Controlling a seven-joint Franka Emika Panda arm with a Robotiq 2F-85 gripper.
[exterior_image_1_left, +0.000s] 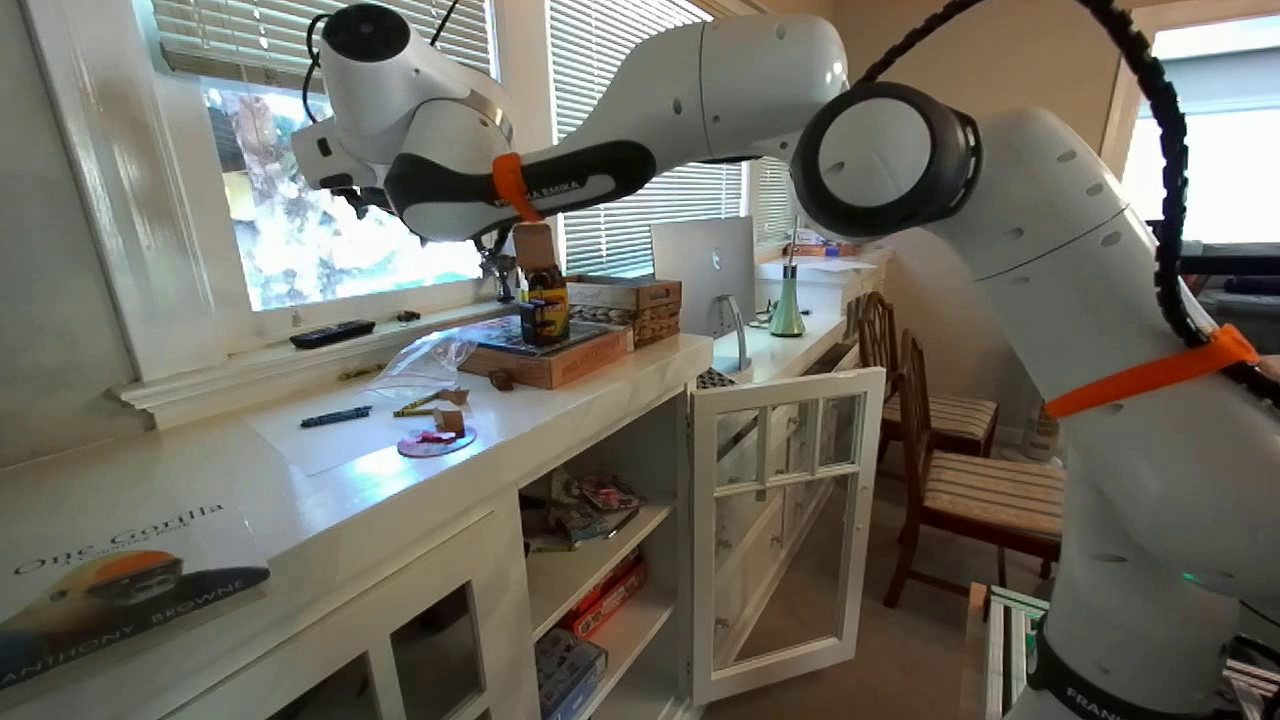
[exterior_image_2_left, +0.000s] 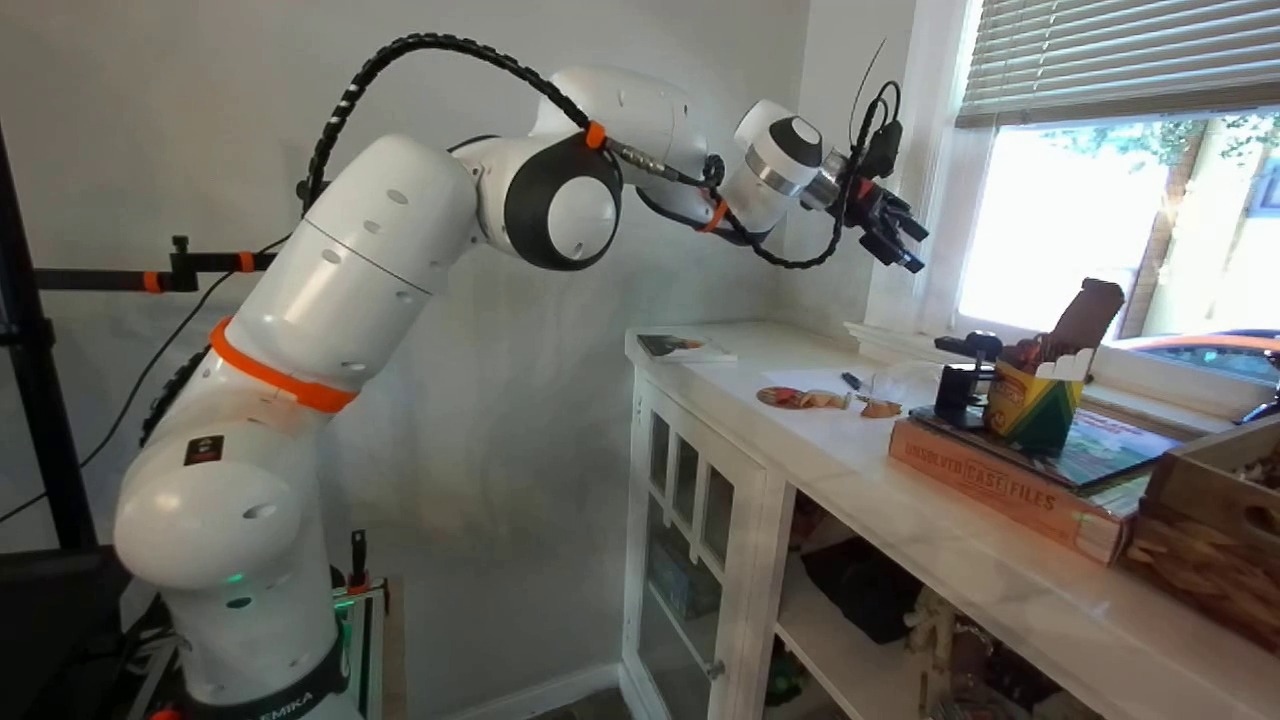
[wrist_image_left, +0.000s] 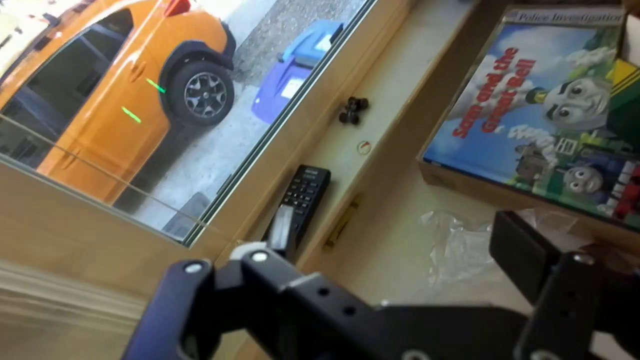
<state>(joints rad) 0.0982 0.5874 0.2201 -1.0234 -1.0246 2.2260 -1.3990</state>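
Observation:
My gripper (wrist_image_left: 400, 237) stands open with nothing between its fingers. It hangs high over the white counter, close to the window, as seen in an exterior view (exterior_image_2_left: 908, 245). Below it in the wrist view, a black remote (wrist_image_left: 312, 185) lies on the sill, partly hidden by one finger. A yellow crayon-like piece (wrist_image_left: 342, 222) lies along the foot of the sill. Crumpled clear plastic (wrist_image_left: 460, 245) rests on the counter beyond the gap between the fingers. In an exterior view, dark crayons or markers (exterior_image_1_left: 336, 416) and a round disc (exterior_image_1_left: 425, 447) with small brown pieces lie nearby.
An orange box (exterior_image_2_left: 1000, 490) bears a picture book (wrist_image_left: 540, 115) and an upright crayon box (exterior_image_2_left: 1035, 405). Beside it stands a wooden crate (exterior_image_1_left: 655, 295). A gorilla book (exterior_image_1_left: 130, 590) lies at the counter's end. A glass cabinet door (exterior_image_1_left: 785, 540) swings out below. The window borders the gripper.

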